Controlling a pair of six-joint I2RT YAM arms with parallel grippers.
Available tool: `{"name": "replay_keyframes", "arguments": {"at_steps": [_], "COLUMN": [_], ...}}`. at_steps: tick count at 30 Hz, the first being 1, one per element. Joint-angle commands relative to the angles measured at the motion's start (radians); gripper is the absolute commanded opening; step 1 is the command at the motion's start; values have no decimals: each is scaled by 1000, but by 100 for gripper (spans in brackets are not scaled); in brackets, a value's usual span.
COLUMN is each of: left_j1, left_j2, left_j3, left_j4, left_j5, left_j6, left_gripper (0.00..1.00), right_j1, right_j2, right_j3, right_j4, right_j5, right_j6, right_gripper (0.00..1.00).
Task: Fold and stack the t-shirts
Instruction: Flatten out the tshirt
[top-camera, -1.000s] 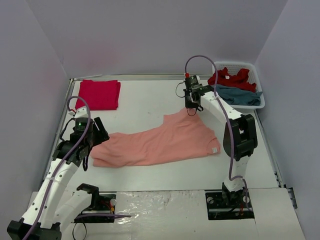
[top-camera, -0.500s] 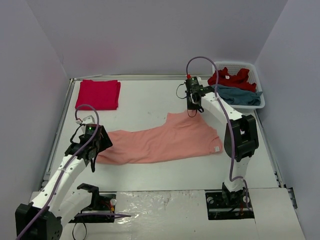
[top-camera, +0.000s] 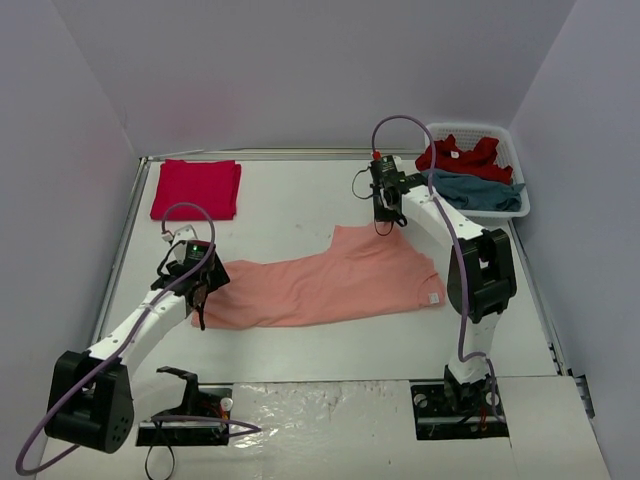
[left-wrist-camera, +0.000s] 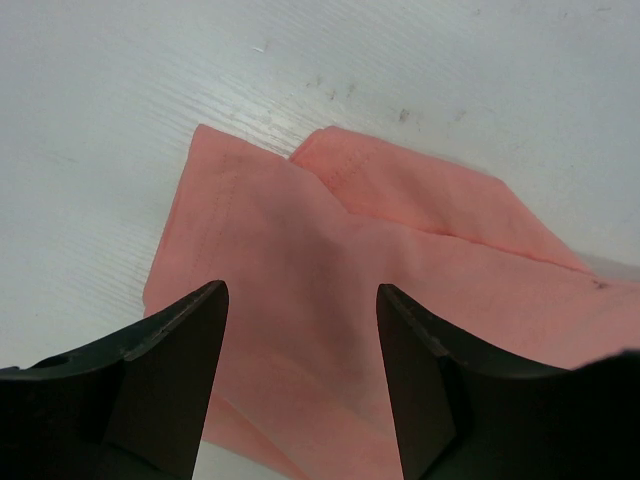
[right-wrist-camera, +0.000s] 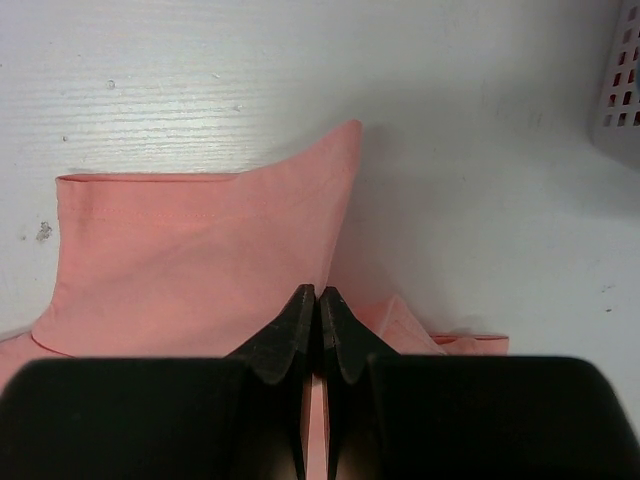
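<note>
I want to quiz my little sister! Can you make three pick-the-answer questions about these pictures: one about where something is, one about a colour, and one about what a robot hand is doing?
1. Where does the folded red shirt lie?
A. hanging on the wall
B. at the far left corner of the table
C. on top of the right arm

2. What colour is the spread shirt between the arms?
A. green
B. yellow
C. salmon-orange

3. What is the right gripper doing?
A. standing wide open
B. shut, pinching the spread shirt
C. holding a cup

Answers: 1 B, it lies flat by the far left edge. 2 C, the top view shows it pinkish orange. 3 B, its wrist view shows the fingers closed with cloth between them.
</note>
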Motion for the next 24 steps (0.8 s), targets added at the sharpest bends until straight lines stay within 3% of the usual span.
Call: {"name": "replay_keyframes", "arguments": {"at_steps": [1, 16, 20, 24], "left_j1": [4, 11, 16, 16], "left_j2": [37, 227, 279, 313], "left_j3": [39, 92, 111, 125], "left_j4": [68, 162, 179, 187], "left_j5": [-44, -70, -67, -47], "left_j6": [29, 52, 55, 58], "left_gripper": [59, 58, 51, 32], "right_j1": [1, 3, 3, 3], "right_j2": [5, 26, 26, 26], "right_j3": [-1, -1, -2, -4], "right_j4": [-16, -11, -10, -10], "right_j5": [8, 5, 3, 5], "right_j6": [-8, -12, -14, -14], "right_gripper": [0, 0, 0, 0]}}
